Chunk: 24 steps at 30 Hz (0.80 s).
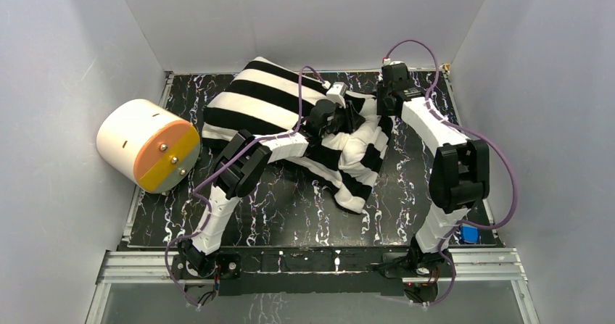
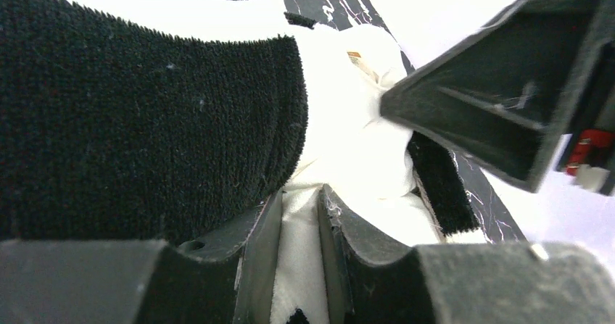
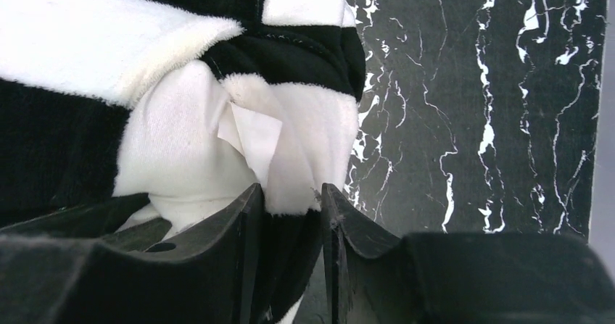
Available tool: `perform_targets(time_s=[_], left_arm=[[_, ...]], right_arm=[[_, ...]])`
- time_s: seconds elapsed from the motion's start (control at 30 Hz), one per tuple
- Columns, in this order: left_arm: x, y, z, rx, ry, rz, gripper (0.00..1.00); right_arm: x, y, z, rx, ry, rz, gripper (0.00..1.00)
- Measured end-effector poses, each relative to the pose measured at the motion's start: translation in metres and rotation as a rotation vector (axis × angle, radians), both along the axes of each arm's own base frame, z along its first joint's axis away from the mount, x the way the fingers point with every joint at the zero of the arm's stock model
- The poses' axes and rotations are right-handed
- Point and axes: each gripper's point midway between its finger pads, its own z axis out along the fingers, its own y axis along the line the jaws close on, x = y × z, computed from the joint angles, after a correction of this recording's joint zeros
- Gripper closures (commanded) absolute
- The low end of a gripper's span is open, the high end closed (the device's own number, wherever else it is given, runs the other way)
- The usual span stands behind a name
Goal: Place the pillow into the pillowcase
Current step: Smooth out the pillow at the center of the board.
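Observation:
The black-and-white striped pillowcase (image 1: 268, 92) lies slantwise across the marbled table, bunched at its near right end. The white pillow (image 3: 181, 150) bulges out of the pillowcase's open end, a small tag on it; it also shows in the left wrist view as smooth white cloth (image 2: 355, 143). My left gripper (image 2: 299, 201) is part open at a fold of the pillowcase's white plush edge (image 2: 299, 266). My right gripper (image 3: 286, 197) is part open at the pillowcase's black-and-white rim (image 3: 304, 157) beside the pillow. Both grippers meet at the bunched opening, left (image 1: 332, 115) and right (image 1: 382, 105) close together.
A cream cylinder with an orange face (image 1: 145, 144) lies at the table's left edge. A small blue object (image 1: 470, 234) sits near the right arm's base. White walls close in the table (image 1: 290, 208) on three sides.

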Motion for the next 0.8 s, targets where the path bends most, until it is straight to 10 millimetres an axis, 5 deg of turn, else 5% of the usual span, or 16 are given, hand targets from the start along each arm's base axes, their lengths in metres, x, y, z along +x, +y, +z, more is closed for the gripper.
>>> perform_targets(time_s=[0.2,0.4,0.53,0.7,0.8], left_arm=[[0.000,0.000,0.000,0.000,0.000,0.000,0.74],[0.000,0.000,0.000,0.000,0.000,-0.001,0.74],[0.000,0.000,0.000,0.000,0.000,-0.001,0.73],[0.005,-0.001,-0.002,0.005,0.013,0.007,0.73],[0.007,0.000,-0.006,0.008,0.019,0.011,0.73]], right_arm=[[-0.004,-0.002,0.016,0.017,-0.025,0.001,0.57],[-0.007,0.000,0.007,0.045,-0.002,0.004,0.58],[-0.003,0.002,-0.011,0.046,0.040,0.011,1.00],[0.007,0.012,-0.015,0.133,0.086,0.050,1.00],[0.014,0.018,0.021,0.407,-0.004,0.104,1.00]])
